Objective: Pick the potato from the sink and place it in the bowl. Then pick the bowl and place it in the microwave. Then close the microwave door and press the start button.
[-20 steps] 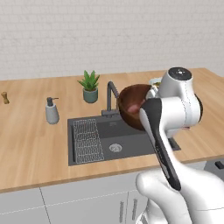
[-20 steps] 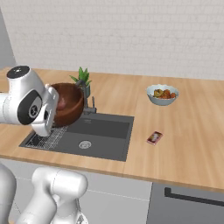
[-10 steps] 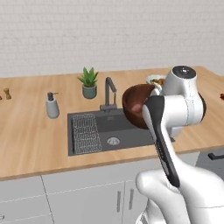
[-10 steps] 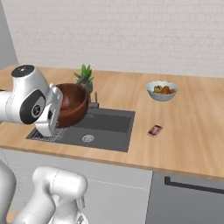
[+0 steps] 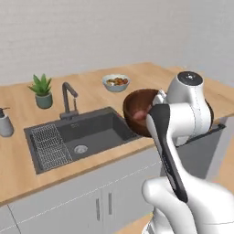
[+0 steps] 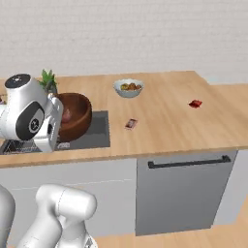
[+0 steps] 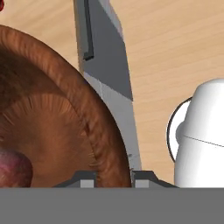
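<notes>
The base has swung rightward, carrying the held bowl [image 5: 141, 112] from over the sink [image 5: 91, 132] toward its right edge.

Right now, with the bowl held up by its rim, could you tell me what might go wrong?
1. The gripper pinches only the rim of the bowl, so it might tilt or slip.
2. The potato lies loose inside and could roll out.
3. The bowl hangs near the sink edge; swinging it could knock the counter.
</notes>
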### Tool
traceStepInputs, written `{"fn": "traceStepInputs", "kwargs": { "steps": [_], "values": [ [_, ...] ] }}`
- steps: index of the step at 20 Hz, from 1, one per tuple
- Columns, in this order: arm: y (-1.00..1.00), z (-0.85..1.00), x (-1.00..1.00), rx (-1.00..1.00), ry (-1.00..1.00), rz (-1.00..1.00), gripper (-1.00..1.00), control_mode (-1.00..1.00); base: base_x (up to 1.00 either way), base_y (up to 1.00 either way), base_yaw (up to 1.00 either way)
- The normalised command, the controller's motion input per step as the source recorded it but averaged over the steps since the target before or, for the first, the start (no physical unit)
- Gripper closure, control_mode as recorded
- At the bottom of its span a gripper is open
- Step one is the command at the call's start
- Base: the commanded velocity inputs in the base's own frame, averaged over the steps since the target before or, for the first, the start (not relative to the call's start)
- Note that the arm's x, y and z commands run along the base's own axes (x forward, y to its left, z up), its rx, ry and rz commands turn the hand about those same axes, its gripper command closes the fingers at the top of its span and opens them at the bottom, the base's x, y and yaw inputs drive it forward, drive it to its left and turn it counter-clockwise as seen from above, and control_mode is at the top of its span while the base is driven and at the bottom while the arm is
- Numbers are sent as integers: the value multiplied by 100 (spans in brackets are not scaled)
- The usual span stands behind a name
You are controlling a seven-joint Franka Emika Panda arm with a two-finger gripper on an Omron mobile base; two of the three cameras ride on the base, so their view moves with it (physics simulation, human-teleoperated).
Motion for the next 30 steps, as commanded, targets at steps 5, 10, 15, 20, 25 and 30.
{"fn": "traceStepInputs", "kwargs": {
  "steps": [5,10,15,20,25,30],
  "values": [
    [0,0,0,0,0,0,100,100,0,0,-100],
    [0,0,0,0,0,0,100,100,0,0,-96],
    [0,0,0,0,0,0,100,100,0,0,-91],
    [0,0,0,0,0,0,100,100,18,0,-81],
    [0,0,0,0,0,0,100,100,86,-1,-50],
    [0,0,0,0,0,0,100,100,100,0,-31]
  ]
}}
